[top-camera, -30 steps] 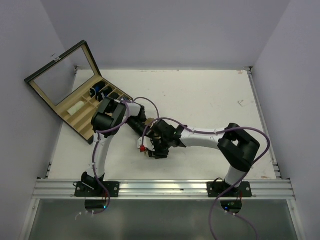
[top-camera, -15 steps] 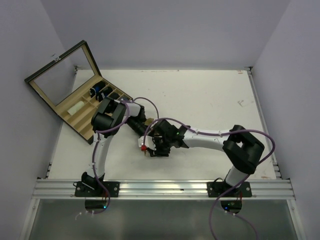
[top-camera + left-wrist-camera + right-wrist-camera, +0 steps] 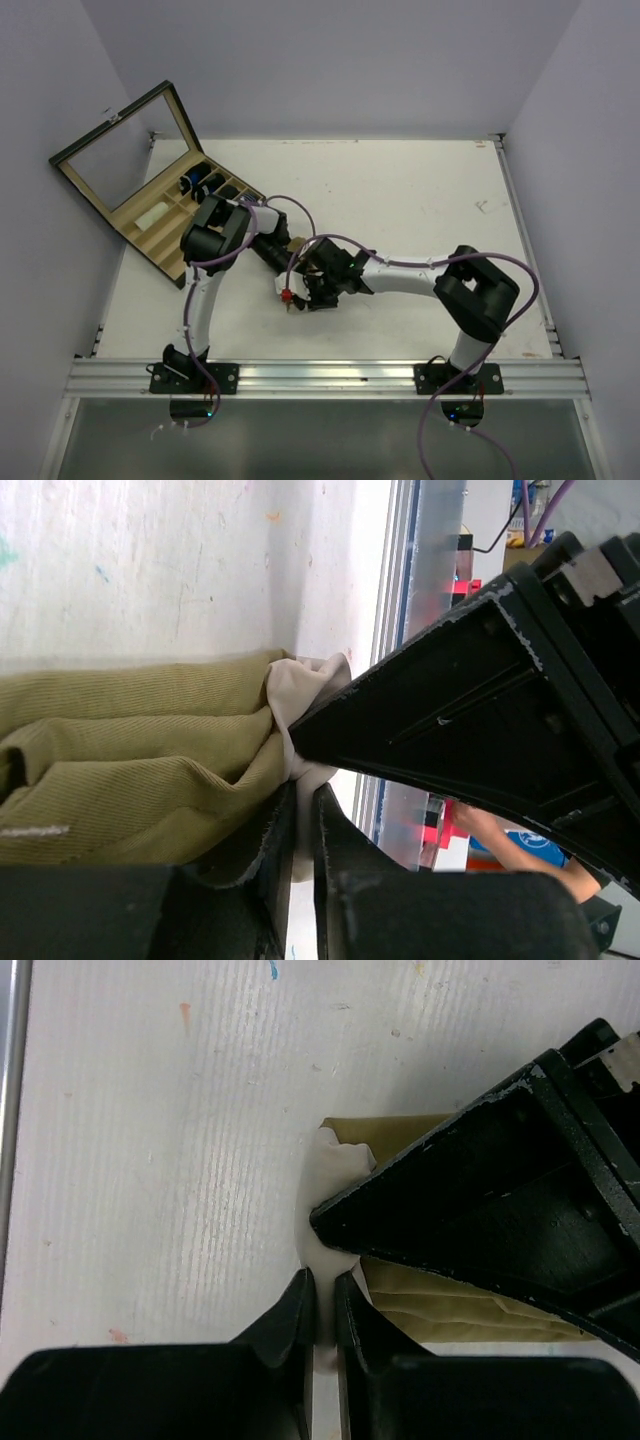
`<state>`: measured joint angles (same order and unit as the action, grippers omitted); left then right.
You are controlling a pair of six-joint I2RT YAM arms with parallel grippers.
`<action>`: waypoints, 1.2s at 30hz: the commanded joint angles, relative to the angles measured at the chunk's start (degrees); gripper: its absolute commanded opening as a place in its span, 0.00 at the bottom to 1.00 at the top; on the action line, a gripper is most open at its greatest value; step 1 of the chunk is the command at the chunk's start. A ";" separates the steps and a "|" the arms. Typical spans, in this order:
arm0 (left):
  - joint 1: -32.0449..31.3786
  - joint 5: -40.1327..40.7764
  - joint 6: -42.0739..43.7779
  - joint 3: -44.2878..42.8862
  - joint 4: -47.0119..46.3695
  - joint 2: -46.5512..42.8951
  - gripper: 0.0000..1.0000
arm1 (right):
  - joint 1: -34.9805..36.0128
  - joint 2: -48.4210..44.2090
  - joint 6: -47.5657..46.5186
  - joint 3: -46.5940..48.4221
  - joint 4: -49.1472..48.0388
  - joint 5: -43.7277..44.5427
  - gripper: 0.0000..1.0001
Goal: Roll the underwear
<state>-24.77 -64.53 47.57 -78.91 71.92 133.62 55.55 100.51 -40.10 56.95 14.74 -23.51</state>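
Observation:
The underwear [image 3: 130, 750] is olive-green ribbed cloth with a pale cream band, bunched on the white table. In the top view it is almost hidden under both grippers, a scrap showing by them [image 3: 296, 243]. My left gripper [image 3: 303, 805] is shut on the cream band at its edge. My right gripper [image 3: 325, 1295] is shut on the same cream band [image 3: 330, 1175], with the olive cloth [image 3: 450, 1305] to its right. The two grippers [image 3: 305, 285] meet head to head near the table's middle left, each filling the other's wrist view.
An open wooden organiser box [image 3: 160, 215] with a glass lid stands at the far left, some compartments holding rolled dark items [image 3: 200, 183]. The table's front rail [image 3: 330, 375] runs in front of the grippers. White table surface [image 3: 420, 200] stretches to the back and right.
The right arm's elbow shifted slightly right and back again. Both grippers stay pinched together at about the same spot, nudged a little to the left.

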 commanded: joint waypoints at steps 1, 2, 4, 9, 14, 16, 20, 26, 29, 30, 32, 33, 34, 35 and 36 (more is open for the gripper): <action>0.95 11.72 5.07 3.32 -10.66 0.08 0.16 | -0.97 4.69 0.28 1.14 1.16 -4.34 0.01; 1.04 10.75 5.51 3.76 -10.75 -1.51 0.18 | -1.58 5.04 1.15 1.58 2.82 -6.88 0.00; 2.09 8.38 5.08 6.04 -11.97 -7.37 0.29 | -3.34 6.36 2.12 2.99 4.23 -10.05 0.00; 7.63 5.30 2.27 10.09 -17.24 -18.65 0.54 | -6.33 10.66 3.53 7.02 10.47 -19.99 0.00; 15.52 6.79 -5.01 12.82 -25.24 -28.05 0.55 | -7.73 14.97 5.81 10.28 13.64 -23.68 0.00; 18.43 7.40 -7.92 14.14 -28.57 -33.04 0.55 | -8.78 17.08 6.87 11.86 14.08 -26.57 0.00; 24.59 10.91 -10.49 17.29 -37.18 -44.30 0.50 | -10.81 21.82 9.68 15.11 16.97 -30.10 0.00; 18.75 19.77 4.42 32.83 -40.02 -65.83 0.47 | -13.36 30.79 13.28 22.85 23.13 -34.67 0.00; 9.00 26.64 5.60 42.65 -44.73 -74.89 0.45 | -13.80 35.17 14.87 27.15 26.55 -34.94 0.00; 7.13 27.43 5.60 44.36 -45.81 -76.56 0.46 | -13.89 35.89 15.74 28.64 26.65 -34.85 0.00; 0.48 31.12 4.73 47.78 -48.53 -79.21 0.47 | -14.15 37.82 18.46 29.71 26.92 -35.03 0.00; -1.75 32.61 4.46 48.50 -49.59 -79.48 0.47 | -14.15 38.53 19.17 30.93 27.27 -34.94 0.00; -3.86 34.54 4.37 48.94 -51.42 -79.57 0.47 | -14.15 39.23 19.87 31.46 27.97 -35.03 0.00; -7.10 35.78 3.76 49.38 -52.49 -79.22 0.47 | -14.15 39.76 20.58 31.99 28.58 -35.03 0.00; -8.61 37.18 3.76 49.99 -53.45 -78.78 0.47 | -14.24 40.90 21.11 32.87 28.85 -35.46 0.00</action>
<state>-28.69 -35.03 50.22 -29.76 27.14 54.78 40.77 136.03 -19.49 89.01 43.29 -69.97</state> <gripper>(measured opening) 0.469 0.113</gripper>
